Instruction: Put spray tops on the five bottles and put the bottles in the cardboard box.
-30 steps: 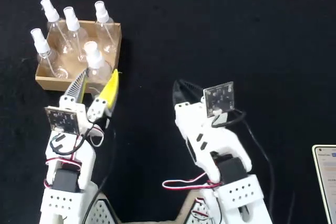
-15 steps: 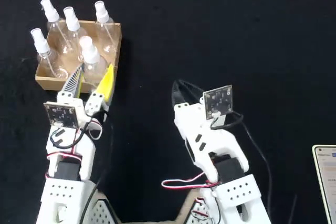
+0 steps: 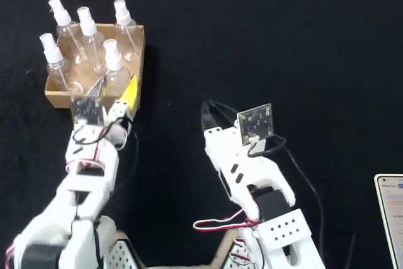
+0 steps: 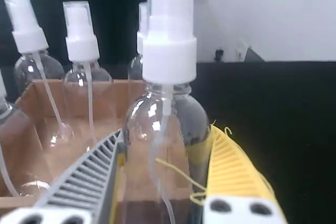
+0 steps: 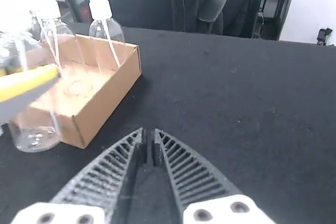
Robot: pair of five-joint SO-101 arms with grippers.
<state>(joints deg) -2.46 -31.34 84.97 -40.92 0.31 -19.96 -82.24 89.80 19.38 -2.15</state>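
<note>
From the high view we see the L gripper at the near right corner of the cardboard box, far left on the table. Its wrist view adds the grip itself: grey and yellow fingers part-open, pressed on either side of the held bottle at its clear body, below the white spray top. Bottle upright, long axis vertical, top pointing up, dip tube running down inside. We can't tell if its base is down in the box. Four other bottles stand upright in the box, tops on. R gripper rests mid-table, well apart from the box, fingers drawn together w/ a thin slit btwn them, holding nothing.
</note>
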